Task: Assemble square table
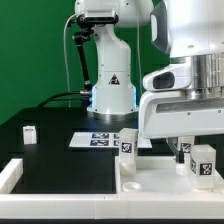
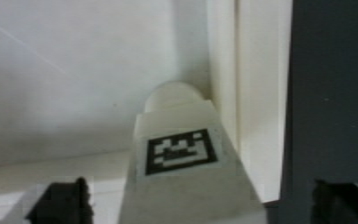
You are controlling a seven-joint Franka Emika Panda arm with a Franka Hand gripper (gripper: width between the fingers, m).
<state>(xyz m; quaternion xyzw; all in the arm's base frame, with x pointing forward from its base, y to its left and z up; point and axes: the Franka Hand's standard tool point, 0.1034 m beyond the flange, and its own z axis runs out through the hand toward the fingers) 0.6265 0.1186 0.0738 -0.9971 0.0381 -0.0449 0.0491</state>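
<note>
The square tabletop slab (image 1: 150, 186) lies flat at the front of the exterior view's right. A white leg (image 1: 202, 162) with a black-and-white tag stands on it at the right. My gripper (image 1: 188, 150) hangs just above that leg. In the wrist view the tagged leg (image 2: 185, 150) sits between my dark fingertips (image 2: 62, 202), with a gap on each side; the gripper (image 2: 202, 205) is open and holds nothing. Another leg (image 1: 127, 143) stands at the slab's far edge. A third leg (image 1: 30, 133) stands alone on the black table at the left.
The marker board (image 1: 98, 140) lies on the black table in front of the robot base (image 1: 110, 95). The white rail frame (image 1: 12, 172) edges the table at the front left. A green wall closes the back.
</note>
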